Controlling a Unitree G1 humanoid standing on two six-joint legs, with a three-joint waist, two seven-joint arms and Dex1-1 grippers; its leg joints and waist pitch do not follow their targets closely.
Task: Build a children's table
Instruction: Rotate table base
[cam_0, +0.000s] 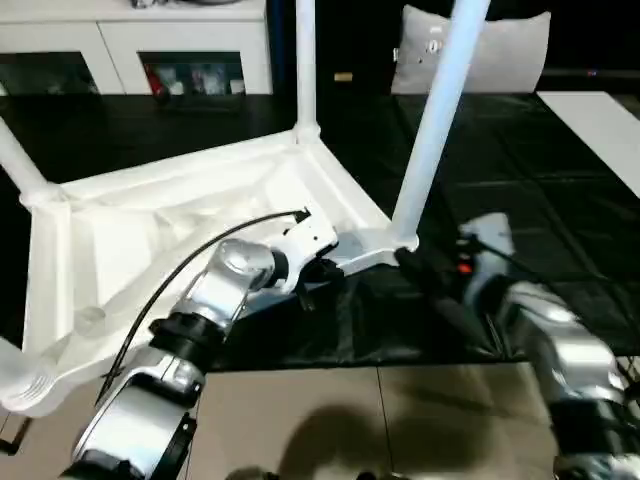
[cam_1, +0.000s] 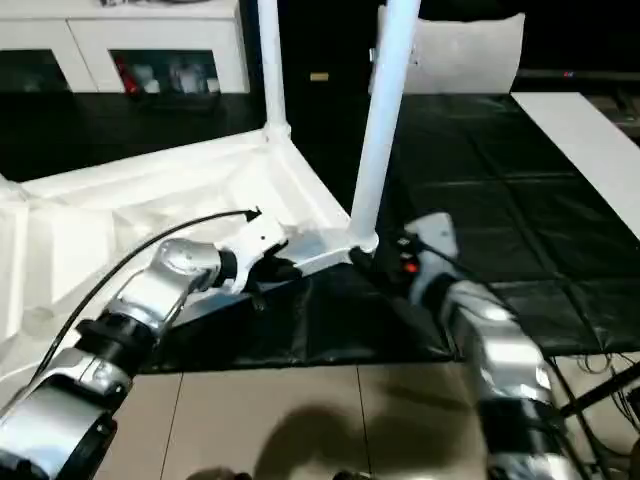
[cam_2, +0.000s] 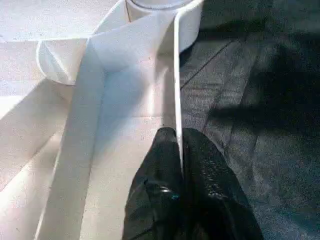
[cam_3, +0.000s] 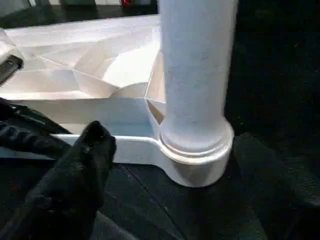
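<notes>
On the black floor mat lay the children's table (cam_0: 180, 215), upside down with its ribbed underside up, and at its near edge we had our left gripper (cam_2: 178, 165) pinched shut on the thin side wall (cam_2: 176, 75). Farther right, our right gripper (cam_3: 170, 165) stood wide open around the base of the near leg (cam_0: 432, 120), gripping nothing. We judged the plastic light, stiff and slick, so the rim and the socket (cam_3: 197, 162) looked the safest holds.
</notes>
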